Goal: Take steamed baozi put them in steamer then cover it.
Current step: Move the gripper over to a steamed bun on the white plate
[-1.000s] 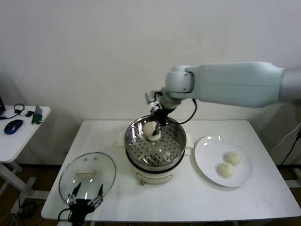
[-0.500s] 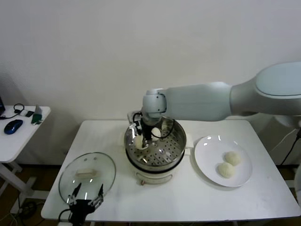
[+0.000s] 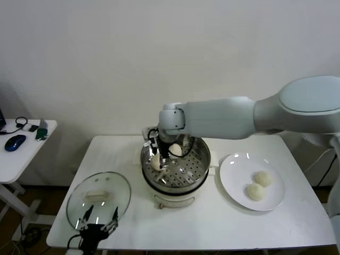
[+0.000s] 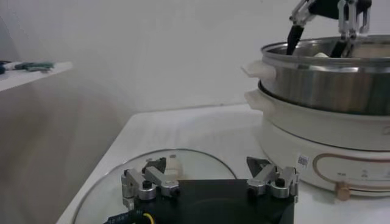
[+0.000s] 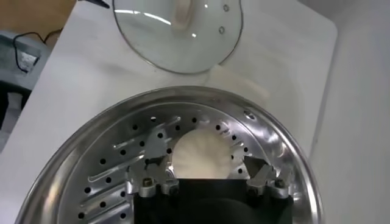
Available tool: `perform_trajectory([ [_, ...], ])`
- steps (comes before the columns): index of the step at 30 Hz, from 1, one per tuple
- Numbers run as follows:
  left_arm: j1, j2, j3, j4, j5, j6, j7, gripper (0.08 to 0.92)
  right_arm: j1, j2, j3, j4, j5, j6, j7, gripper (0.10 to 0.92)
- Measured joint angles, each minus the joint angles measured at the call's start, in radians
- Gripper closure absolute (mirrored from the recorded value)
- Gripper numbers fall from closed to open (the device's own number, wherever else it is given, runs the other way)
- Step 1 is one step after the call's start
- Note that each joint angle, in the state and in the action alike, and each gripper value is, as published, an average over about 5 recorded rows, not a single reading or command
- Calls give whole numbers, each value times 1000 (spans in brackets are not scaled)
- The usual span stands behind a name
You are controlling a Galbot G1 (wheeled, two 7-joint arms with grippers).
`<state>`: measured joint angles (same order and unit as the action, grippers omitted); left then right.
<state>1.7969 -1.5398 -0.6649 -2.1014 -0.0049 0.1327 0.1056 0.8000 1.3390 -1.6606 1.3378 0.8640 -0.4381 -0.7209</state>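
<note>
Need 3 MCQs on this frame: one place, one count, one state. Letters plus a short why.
1. Where is the glass lid?
A. on the table, left of the steamer
B. on the steamer
C. on the plate

2. How many buns are on the plate?
A. none
B. two
C. four

3. How are the right end effector jaws?
A. shut on a bun
B. open around a bun
C. shut on the lid

Key: 1 A, the lid lies flat beside the steamer. 2 B, a pair of buns sits there. 3 B, fingers stand apart either side of the bun in the steamer.
</note>
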Motion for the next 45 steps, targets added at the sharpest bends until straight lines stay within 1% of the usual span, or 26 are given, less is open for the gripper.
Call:
perform_trajectory([
  [4, -2, -2, 5, -4, 5, 5, 4, 177, 73, -92, -30, 58, -5, 29, -48, 202],
  [10, -3, -3, 9, -6, 11, 9, 6, 177, 197, -276, -133, 167, -51, 79, -117, 203],
  [18, 0, -6, 12, -6, 16, 9, 6, 177, 247, -533, -277, 249, -203, 124, -150, 203],
  [24, 7, -12, 11, -3, 24, 5, 6, 177, 187, -671, -295, 259, -321, 133, -152, 203],
  [33, 18, -22, 8, -3, 30, -1, 5, 177, 12, -776, -214, 218, -453, 127, -134, 203],
  [45, 19, -31, 7, 2, 35, -1, 7, 177, -256, -785, -10, 117, -545, 105, -91, 203],
])
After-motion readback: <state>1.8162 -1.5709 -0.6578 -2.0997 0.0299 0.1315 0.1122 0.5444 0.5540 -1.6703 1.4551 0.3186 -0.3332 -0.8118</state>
